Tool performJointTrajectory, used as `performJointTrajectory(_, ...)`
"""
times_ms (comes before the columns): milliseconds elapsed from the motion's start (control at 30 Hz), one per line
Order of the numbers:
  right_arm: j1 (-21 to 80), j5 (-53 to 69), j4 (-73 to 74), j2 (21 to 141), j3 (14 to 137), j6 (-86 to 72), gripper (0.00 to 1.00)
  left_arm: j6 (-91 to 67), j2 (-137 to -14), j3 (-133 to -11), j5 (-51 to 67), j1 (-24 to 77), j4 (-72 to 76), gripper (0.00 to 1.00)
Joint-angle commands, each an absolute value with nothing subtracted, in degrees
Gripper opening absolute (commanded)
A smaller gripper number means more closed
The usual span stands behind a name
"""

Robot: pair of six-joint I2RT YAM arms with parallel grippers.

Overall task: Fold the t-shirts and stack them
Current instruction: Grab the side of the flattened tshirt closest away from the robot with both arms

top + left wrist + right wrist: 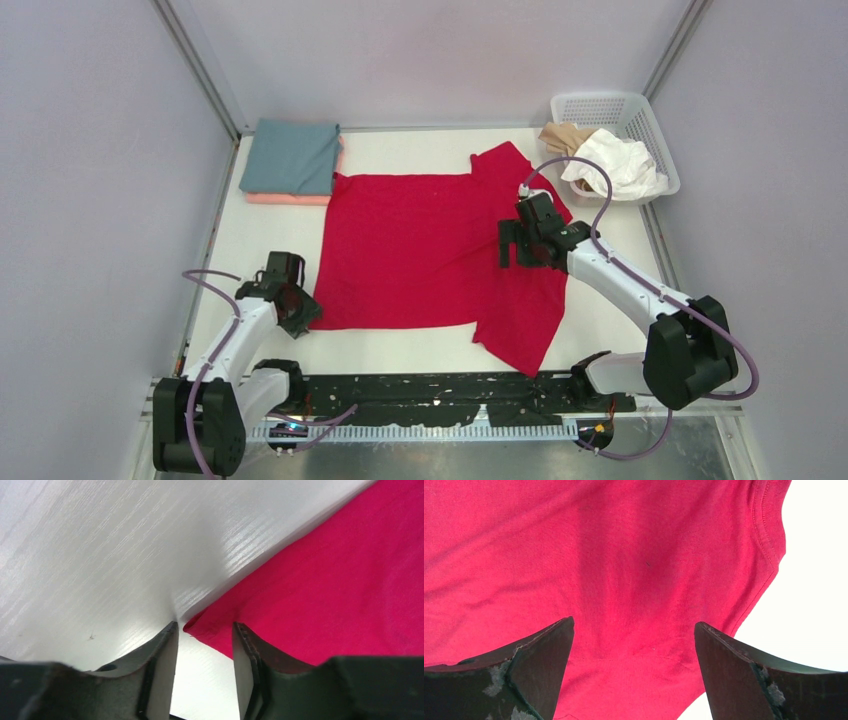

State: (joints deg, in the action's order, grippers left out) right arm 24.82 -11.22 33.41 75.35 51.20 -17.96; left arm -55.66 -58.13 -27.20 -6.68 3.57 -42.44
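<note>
**Matt cloth on a softly shining worktop, framed by my black grippers**

The red t-shirt is a fine knit, matt and slightly fuzzy, with a ribbed collar band. The worktop beneath it is white and smooth, with a faint streaked grain and a soft sheen where the light falls (laminate by its look, though I cannot be sure). My right gripper is black and matt, plastic-looking, and scuffed with pale patches. My left gripper is the same dull black, with cleaner faces. The grey-teal t-shirt and the salmon pink t-shirt under it are plain matt cloth. So are the white t-shirt and the beige t-shirt. The basket is white plastic lattice.
</note>
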Motion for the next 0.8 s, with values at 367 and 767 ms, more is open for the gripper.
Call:
performJointTrajectory(367,35.07,-3.09,50.0,66.41,51.89,-15.93,0.95,-53.83,-58.22,-26.85,-10.96,3.25,-40.33,0.0)
performJointTrajectory(767,49.39,-4.49,52.14,66.19,37.38,-33.2,0.81,-51.44,-57.82,-26.76,-9.4,3.26,-38.79,0.0)
